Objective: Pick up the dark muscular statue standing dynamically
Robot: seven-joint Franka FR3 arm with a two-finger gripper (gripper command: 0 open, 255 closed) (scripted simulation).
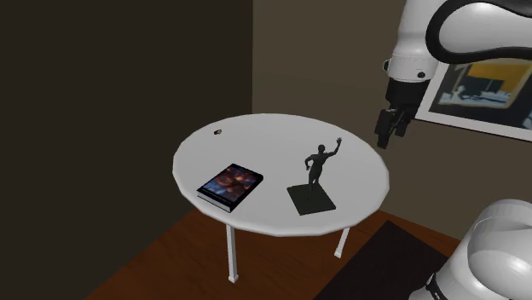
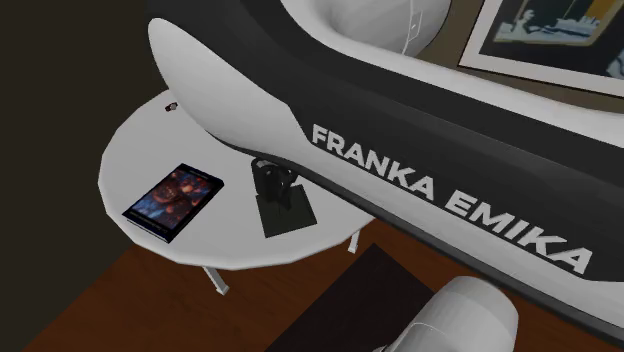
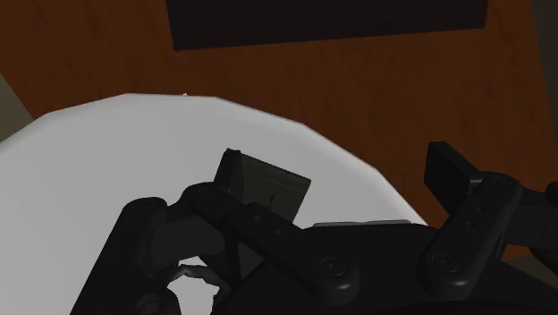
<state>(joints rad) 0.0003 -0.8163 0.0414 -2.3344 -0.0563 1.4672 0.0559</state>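
The dark statue (image 1: 319,162) is a muscular figure with one arm raised. It stands on a flat dark square base on the round white table (image 1: 256,141), near the edge at the shoulder view's right. In the second exterior view the statue (image 2: 272,182) is partly hidden behind the arm's big white link. My black gripper (image 1: 390,129) hangs open in the air beyond that table edge, higher than the statue and apart from it, holding nothing. In the wrist view the gripper (image 3: 341,172) has its fingers apart, and a dark slab (image 3: 277,186), apparently the statue's base, lies on the table below.
A book (image 1: 230,185) with a colourful cover lies flat on the table at the shoulder view's left of the statue. A small dark object (image 1: 219,131) sits near the far rim. A framed picture (image 1: 477,89) hangs behind the arm. A dark rug (image 1: 384,264) covers wooden floor.
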